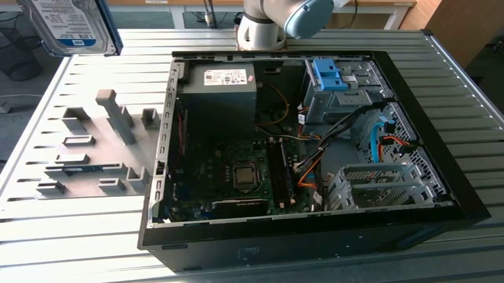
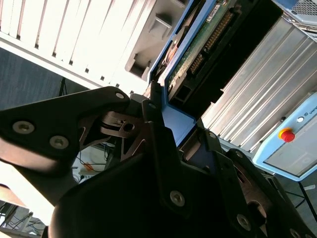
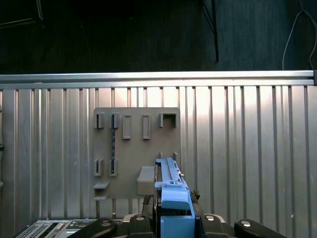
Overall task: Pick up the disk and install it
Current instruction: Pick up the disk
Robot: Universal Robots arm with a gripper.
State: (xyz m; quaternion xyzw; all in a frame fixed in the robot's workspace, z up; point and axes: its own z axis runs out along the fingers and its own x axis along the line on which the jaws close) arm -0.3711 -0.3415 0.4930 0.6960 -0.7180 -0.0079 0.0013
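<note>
The disk [image 1: 67, 25], silver with a white label and a blue lower band, hangs in the air above the table's far corner at the exterior view's left, well away from the open computer case [image 1: 473, 203]. In the second wrist view my gripper [image 2: 178, 124] is shut on the disk [image 2: 198, 49], its dark fingers [image 2: 151, 106] clamped on the blue rail, with the green circuit board showing. In the first wrist view the disk [image 3: 168, 178] appears edge-on, blue rail up, rising from the gripper [image 3: 173, 220].
Inside the case sit a grey drive cage with a blue latch [image 1: 331, 76], a silver cage [image 1: 378, 186], a dark power supply [image 1: 221, 88] and loose cables. A grey fixture plate [image 1: 87, 153] with raised holders lies on the slatted table [image 1: 473, 88]. The arm's base [image 1: 264, 29] stands behind the case.
</note>
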